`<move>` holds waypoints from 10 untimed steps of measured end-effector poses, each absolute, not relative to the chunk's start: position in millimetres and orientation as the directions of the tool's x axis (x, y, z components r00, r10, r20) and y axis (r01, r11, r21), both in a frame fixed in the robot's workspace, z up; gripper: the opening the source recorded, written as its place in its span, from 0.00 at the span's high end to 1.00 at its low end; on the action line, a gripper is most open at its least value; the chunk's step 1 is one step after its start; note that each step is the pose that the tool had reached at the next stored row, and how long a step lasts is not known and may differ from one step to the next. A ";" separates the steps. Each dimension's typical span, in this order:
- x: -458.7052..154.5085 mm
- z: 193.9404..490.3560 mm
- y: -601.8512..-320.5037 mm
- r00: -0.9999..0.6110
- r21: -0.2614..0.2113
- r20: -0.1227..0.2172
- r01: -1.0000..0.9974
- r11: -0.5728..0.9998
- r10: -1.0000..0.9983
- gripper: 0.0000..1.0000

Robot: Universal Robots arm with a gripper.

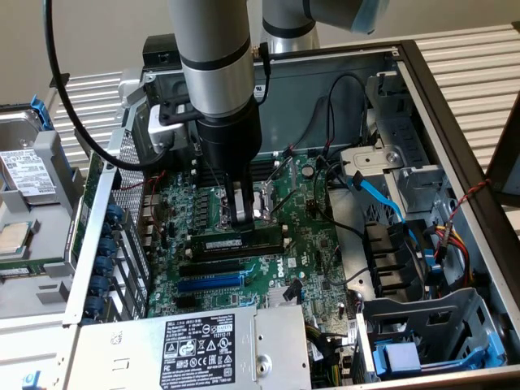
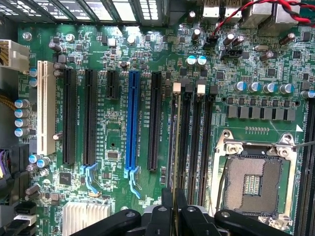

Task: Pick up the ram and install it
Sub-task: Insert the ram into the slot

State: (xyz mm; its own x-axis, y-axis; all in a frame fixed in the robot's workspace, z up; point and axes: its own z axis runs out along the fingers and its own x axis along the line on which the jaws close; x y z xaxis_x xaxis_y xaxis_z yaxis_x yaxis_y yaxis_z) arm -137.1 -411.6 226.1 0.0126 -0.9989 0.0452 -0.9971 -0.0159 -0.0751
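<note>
The ram (image 1: 218, 243) is a thin dark-green stick with a white label. It stands on edge along the outermost black memory slot (image 2: 171, 147) on the motherboard (image 1: 309, 244). In the wrist view the ram (image 2: 176, 142) shows edge-on as a thin line running down into the fingers. My gripper (image 1: 241, 216) points straight down over the stick's middle, and its dark fingers (image 2: 162, 216) are shut on the ram's top edge. Whether the stick is pressed fully into the slot cannot be told.
Three more black memory slots (image 2: 196, 142) lie beside it, then the open CPU socket (image 2: 253, 182). A blue expansion slot (image 2: 132, 118) and black ones lie on the other side. The power supply (image 1: 203, 349), loose cables (image 1: 382, 195) and a drive cage (image 1: 439, 341) crowd the case.
</note>
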 end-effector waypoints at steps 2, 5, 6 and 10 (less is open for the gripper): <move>-137.2 226.0 -411.6 0.013 -0.075 0.045 -0.997 -0.016 -0.999 0.86; -137.2 226.0 -411.7 0.012 -0.075 0.045 -0.997 -0.016 -0.999 0.78; -137.2 226.1 -411.7 0.012 -0.075 0.045 -0.997 -0.016 -0.999 0.78; -137.3 226.4 -411.8 0.013 -0.075 0.045 -0.997 -0.016 -0.999 0.78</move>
State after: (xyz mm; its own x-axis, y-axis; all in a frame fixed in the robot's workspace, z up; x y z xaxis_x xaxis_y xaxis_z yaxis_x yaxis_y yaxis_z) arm -137.3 -411.8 226.4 0.0125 -0.9989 0.0451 -0.9970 -0.0159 -0.0751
